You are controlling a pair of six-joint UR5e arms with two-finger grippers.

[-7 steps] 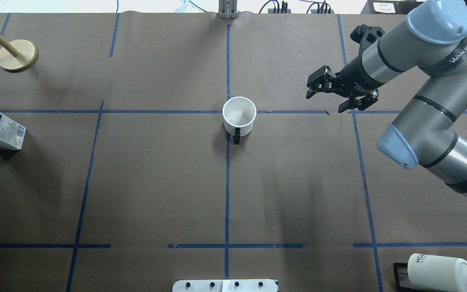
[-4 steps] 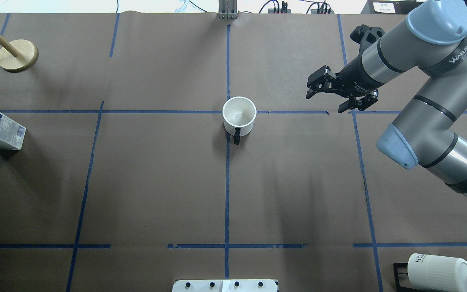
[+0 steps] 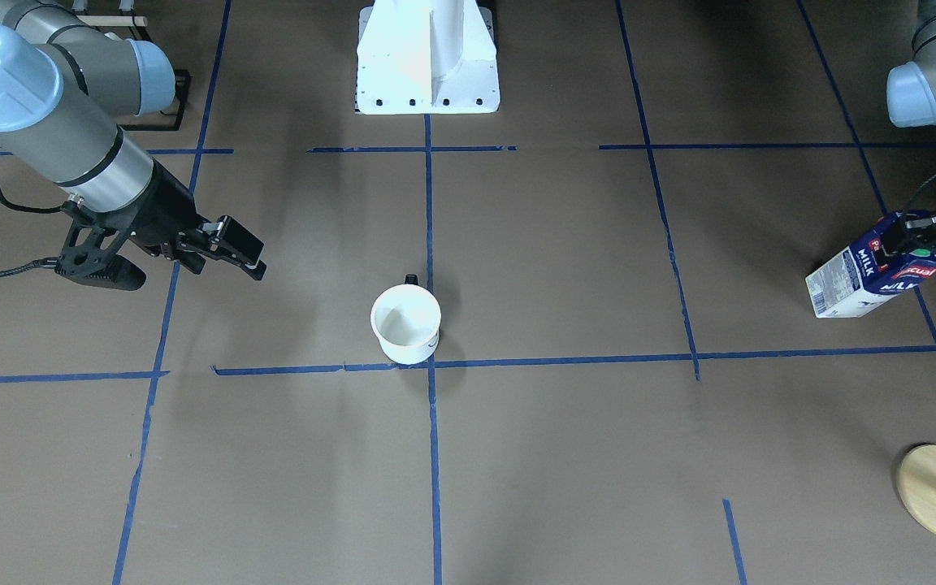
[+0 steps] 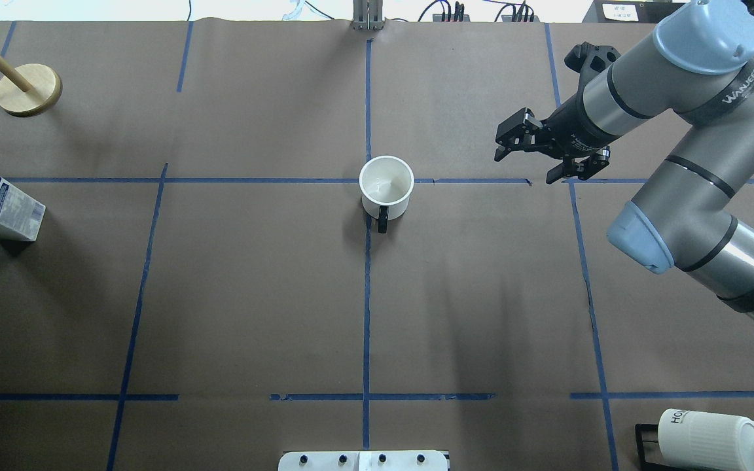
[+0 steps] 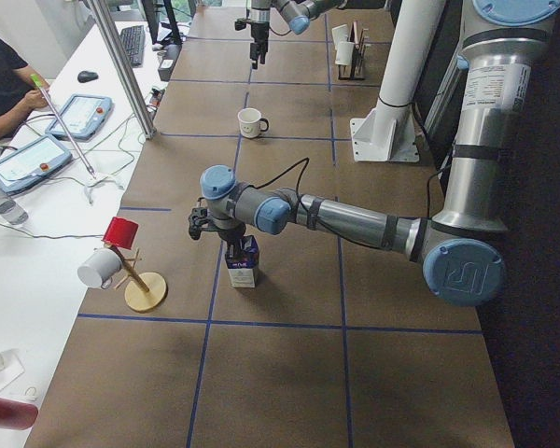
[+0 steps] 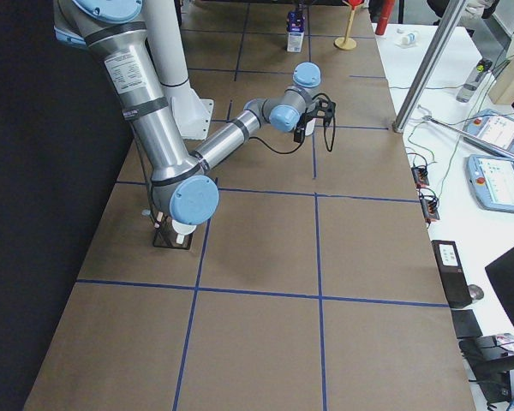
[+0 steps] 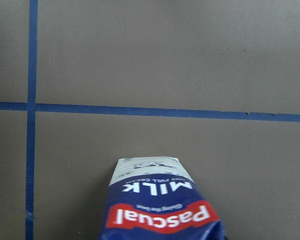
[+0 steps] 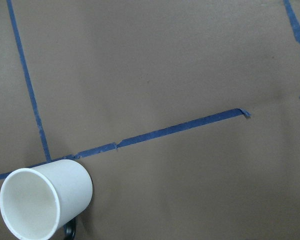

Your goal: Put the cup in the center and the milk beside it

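First half apparently done: the cup (image 4: 386, 186) upright on the counter (image 4: 252, 294), open end up, base at the center (image 3: 431, 365), the crossing of blue tape lines, a touch to the robot's right of it, black handle turned toward the robot's base. Nothing holding it. Off on the robot's right side, well apart from the cup, the right gripper (image 4: 523, 165), raised over the counter, fingers spread wide and empty, its wrist view taking in the cup's rim at the lower corner. Second half not yet done: the milk (image 4: 0, 210) far out at the robot's left end of the counter, well apart from the cup, near a wooden mug stand (image 4: 29, 89). Down on the carton's gable top, the left gripper (image 3: 911, 236), fingers seemingly pinching the ridge just by the green cap; the contact itself too small to confirm in the front view and cut off below the frame in the left wrist view, with only the label and the carton's far end in sight there. Carton still resting on the counter, not yet lifted. Left to do, judging from this: carry the carton across to the middle, set it upright just beside the cup without knocking it, then let go.
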